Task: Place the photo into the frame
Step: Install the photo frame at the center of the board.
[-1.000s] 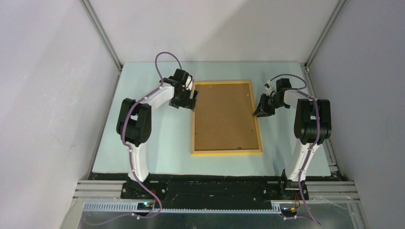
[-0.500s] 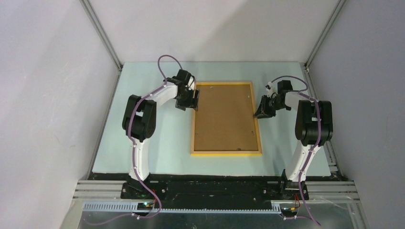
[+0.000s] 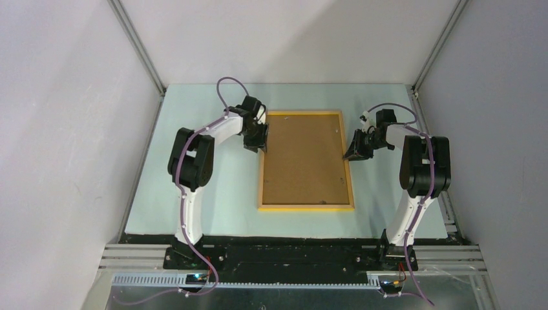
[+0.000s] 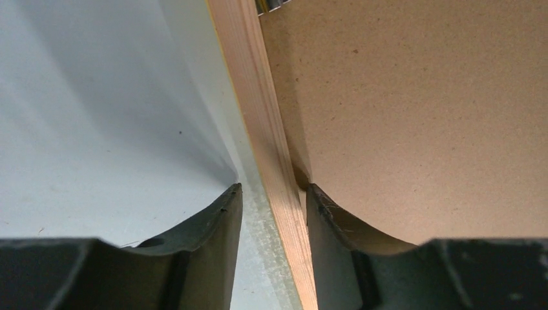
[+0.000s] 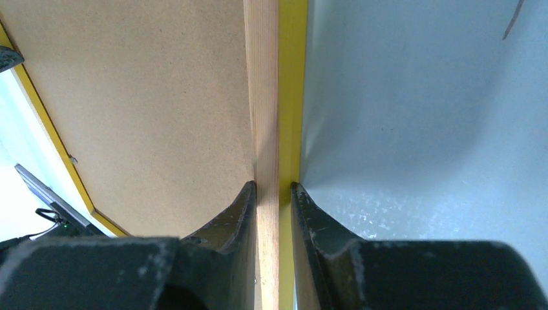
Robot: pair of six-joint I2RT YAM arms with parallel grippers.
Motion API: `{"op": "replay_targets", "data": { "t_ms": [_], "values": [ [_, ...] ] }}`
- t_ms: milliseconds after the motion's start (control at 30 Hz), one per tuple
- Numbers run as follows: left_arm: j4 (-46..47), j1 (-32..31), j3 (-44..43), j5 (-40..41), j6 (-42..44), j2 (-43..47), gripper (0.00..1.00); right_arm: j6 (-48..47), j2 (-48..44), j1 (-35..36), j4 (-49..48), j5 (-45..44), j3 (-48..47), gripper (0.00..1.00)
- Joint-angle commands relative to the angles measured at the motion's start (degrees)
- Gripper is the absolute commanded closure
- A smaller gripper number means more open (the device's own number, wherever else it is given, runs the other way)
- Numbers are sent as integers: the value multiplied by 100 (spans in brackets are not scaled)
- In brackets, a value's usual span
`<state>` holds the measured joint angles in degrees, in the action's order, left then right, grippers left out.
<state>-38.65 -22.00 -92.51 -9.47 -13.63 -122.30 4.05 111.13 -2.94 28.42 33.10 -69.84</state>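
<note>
The frame lies flat on the mat, its back up, with the brown backing board filling it. The photo is hidden. My left gripper is open at the frame's left edge. In the left wrist view its jaws straddle the wooden edge: the right finger touches it and the left finger stands apart. My right gripper is shut on the frame's right edge. In the right wrist view both fingers press the wood-and-yellow edge.
The pale green mat covers the table between grey side walls. A metal tab sits at the backing board's edge. Both arm bases stand at the near edge.
My left gripper has moved slightly right and down onto the frame's left edge, and its elbow has shifted right. The right arm and the frame have not moved.
</note>
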Motion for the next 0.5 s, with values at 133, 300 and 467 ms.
{"op": "replay_targets", "data": {
  "t_ms": [133, 300, 467],
  "values": [
    [38, -42, -131, -133, -152, -75, 63, -69, -159, -66, 125, 128, 85, 98],
    [38, -46, -38, -137, -219, -35, 73, -131, -161, -75, 105, 163, 76, 90],
    [41, -55, -7, -169, -285, -27, 88, -186, -155, -96, 80, 164, 76, 80]
  ]
}}
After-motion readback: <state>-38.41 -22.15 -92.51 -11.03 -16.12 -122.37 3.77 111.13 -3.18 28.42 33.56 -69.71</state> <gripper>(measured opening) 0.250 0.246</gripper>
